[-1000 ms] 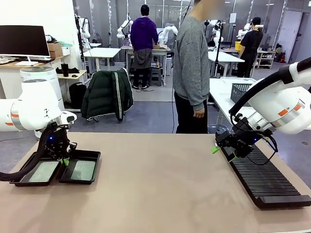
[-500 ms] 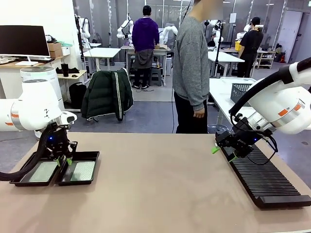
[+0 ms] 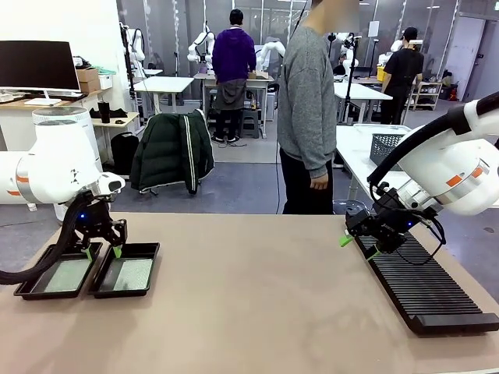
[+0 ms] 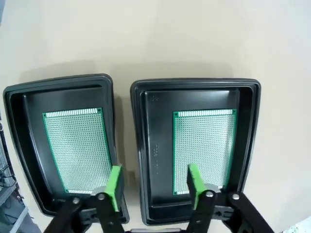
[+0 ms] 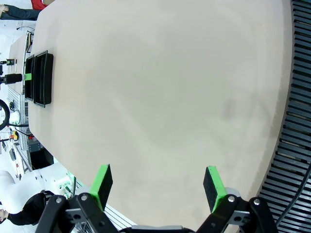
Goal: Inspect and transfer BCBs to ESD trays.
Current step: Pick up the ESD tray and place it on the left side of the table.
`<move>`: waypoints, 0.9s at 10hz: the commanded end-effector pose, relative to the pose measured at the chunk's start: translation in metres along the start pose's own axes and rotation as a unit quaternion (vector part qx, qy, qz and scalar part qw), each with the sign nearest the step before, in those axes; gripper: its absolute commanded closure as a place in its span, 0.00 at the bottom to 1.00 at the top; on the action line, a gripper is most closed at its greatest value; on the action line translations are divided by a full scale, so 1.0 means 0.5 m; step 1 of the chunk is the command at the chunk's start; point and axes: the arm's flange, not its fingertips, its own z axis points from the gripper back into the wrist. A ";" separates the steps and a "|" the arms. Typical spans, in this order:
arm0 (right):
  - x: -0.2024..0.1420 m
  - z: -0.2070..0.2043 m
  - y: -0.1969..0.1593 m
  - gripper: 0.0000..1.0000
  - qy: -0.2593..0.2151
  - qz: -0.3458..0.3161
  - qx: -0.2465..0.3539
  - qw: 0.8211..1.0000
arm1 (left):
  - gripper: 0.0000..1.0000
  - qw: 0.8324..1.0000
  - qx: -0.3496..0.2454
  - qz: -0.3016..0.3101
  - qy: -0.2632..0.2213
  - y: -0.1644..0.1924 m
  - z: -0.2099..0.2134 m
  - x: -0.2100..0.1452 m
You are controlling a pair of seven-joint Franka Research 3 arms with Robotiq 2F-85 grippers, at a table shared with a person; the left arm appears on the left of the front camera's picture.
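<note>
Beige tabletop (image 3: 257,312) runs bare across the middle, with the work gathered at its two ends. At the near right lies a long black ribbed rack (image 3: 425,284); no board shows in the slots that can be seen. The right gripper (image 3: 357,247) hangs above the rack's far end, its jaws spread and holding nothing.

At the left end, two ESD trays (image 4: 194,92) sit side by side, rims just apart. Each holds one BCB (image 4: 204,148) lying flat on its floor, the second BCB (image 4: 77,145) in the neighbouring tray. The left gripper (image 3: 101,251) hovers over the gap between the trays, green pads (image 4: 114,182) apart and empty.

Judging from this, both trays are filled and the transfer looks finished, or nearly so; whether more boards wait elsewhere cannot be told.

Beyond the far edge a person in a grey sweater (image 3: 306,101) stands with arms down, hands off the table.

As for writing, the boards' faces show fine dot grids and no legible print. A small embossed mark in one tray's corner is too small to read.
</note>
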 end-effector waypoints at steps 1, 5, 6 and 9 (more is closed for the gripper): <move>-0.002 -0.002 0.001 0.00 -0.001 -0.001 -0.001 1.000 | 0.00 1.000 0.014 -0.004 -0.003 -0.015 0.036 -0.018; -0.002 -0.002 0.001 0.00 -0.001 -0.001 -0.001 1.000 | 0.00 1.000 0.015 -0.006 -0.003 -0.037 0.104 -0.031; -0.002 -0.002 0.001 0.00 -0.001 -0.001 -0.001 1.000 | 0.00 1.000 0.015 -0.016 0.000 -0.042 0.125 -0.039; -0.002 -0.002 0.001 0.00 -0.001 -0.001 -0.001 1.000 | 0.00 1.000 0.020 -0.022 -0.001 -0.059 0.168 -0.046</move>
